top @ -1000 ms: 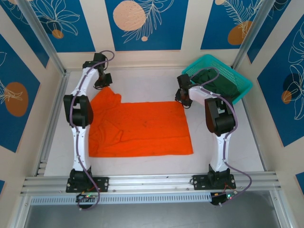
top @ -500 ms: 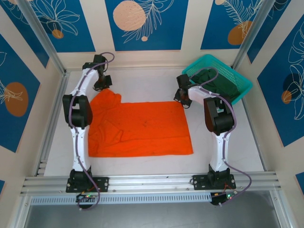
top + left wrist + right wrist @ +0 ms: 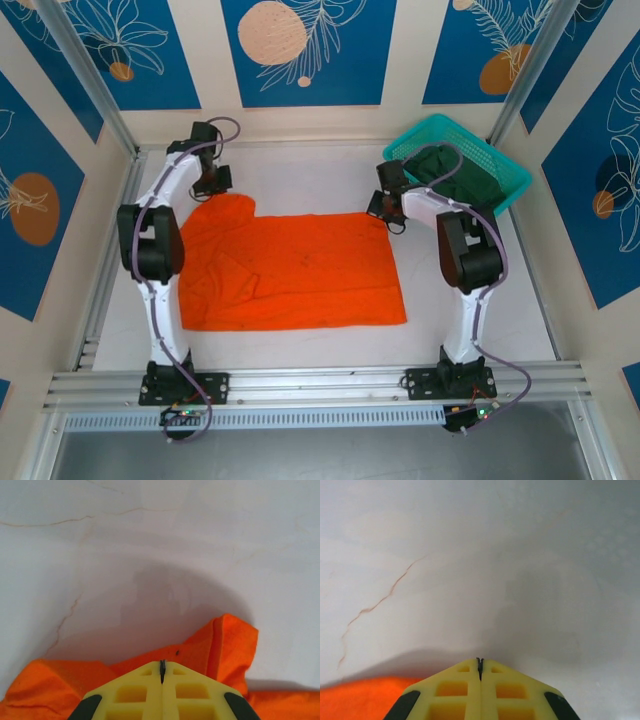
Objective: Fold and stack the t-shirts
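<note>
Orange t-shirt (image 3: 300, 270) lies spread mid-table; left gripper (image 3: 161, 664) pinches its far-left corner; right gripper (image 3: 479, 661) has fingers pressed together at the far-right corner, catch unconfirmed. Lift both corners level, toward the near hem.

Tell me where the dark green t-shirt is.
In the top view, the dark green t-shirt lies bunched in the teal basket at the far right corner.

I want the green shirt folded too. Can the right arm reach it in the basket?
Probably yes. The green shirt lies in the open-topped basket just beside the right gripper, with nothing between. But that gripper is shut at a corner of the orange shirt.
</note>
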### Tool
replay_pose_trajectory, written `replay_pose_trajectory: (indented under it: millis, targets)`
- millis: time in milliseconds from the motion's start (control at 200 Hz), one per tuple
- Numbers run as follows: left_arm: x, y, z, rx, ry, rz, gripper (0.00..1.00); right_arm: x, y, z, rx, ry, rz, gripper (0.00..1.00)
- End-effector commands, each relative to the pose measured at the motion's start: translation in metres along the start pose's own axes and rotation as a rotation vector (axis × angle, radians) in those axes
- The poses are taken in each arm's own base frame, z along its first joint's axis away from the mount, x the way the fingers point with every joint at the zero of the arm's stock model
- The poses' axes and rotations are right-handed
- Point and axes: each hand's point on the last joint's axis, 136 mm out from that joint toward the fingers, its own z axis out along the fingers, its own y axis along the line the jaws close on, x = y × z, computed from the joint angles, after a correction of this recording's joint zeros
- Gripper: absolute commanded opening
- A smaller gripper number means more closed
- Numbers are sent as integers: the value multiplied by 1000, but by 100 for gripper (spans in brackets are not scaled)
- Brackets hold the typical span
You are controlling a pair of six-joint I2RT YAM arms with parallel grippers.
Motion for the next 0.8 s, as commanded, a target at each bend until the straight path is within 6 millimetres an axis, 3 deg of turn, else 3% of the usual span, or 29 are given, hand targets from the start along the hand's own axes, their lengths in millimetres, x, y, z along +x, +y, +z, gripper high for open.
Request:
replay_pose_trajectory:
  millis: [0,415,610,795]
  targets:
    - [-4,-11,-40,55,-102,41,0,-15,16,-35,-97,-82,-74,0]
    - [79,7,-96,103,-131,7,0,17,13,-85,-222,-110,-170,0]
    - [118,35,-109,9,-94,-79,0,34,0,-95,-254,-97,-178,0]
    - [144,43,-127,22,-88,-141,0,45,-15,-102,-259,-83,-175,0]
